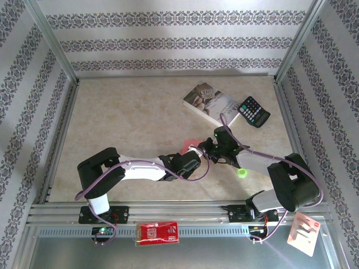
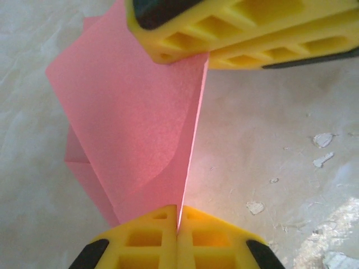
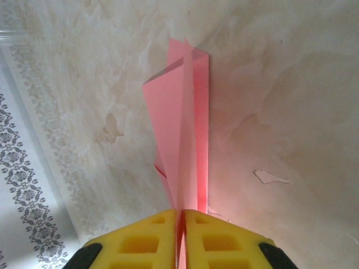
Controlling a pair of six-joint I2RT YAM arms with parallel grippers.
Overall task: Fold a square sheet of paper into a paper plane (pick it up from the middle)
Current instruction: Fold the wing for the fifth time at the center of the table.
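- 2 sets of jaws grip the sheet of paper (image 2: 134,129) at once: the left jaws are pressed shut on one end of a straight fold edge, the right jaws on the far end of that edge.
- 1 line matters for the next move. The long axis of the sheet of paper runs straight from the left jaws to the right jaws, whose yellow fingers (image 2: 235,28) close over the top of the crease in the left wrist view.
- The sheet of paper is already folded into several layers. From the right wrist it reads as a narrow upright strip with flaps opening to the left of the crease.
- Measured from the paperback book (image 1: 210,101), the sheet of paper lies near it on the arm-base side, over the bare desk (image 1: 129,123). The right jaws are the closer pair to the book, and the left jaws sit further off on the same side.
- It appears to stand on edge, not lie flat. Whether its lower flaps touch the desk, I cannot tell.
- My judgement: with both ends pinned, the next fold depends on 1 pair letting go, or both swinging together about that axis. Pulling apart risks a tear.
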